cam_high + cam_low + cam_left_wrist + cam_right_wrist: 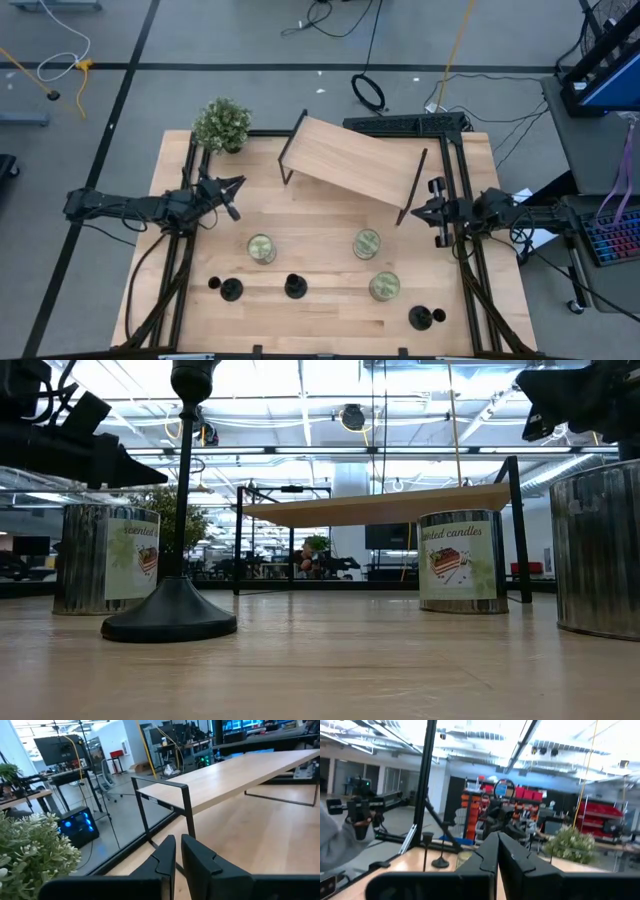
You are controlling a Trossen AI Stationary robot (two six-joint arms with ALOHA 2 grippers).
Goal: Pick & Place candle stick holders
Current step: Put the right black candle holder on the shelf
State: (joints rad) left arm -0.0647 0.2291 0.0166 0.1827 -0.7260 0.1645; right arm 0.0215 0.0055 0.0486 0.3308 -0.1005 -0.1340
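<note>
Hovering with both my grippers, left and right, pinched nearly closed on nothing; three candle stick holders stand along the table's near edge, so I should open wide, then descend straight over a stem

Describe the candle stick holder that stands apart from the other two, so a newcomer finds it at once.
Start at the wooden table and go to its near edge, on the right arm's side. There, past the greenish candle jar, stands one black candle stick holder. The other two stand together toward the left arm's side; this one is alone by the corner.
</note>
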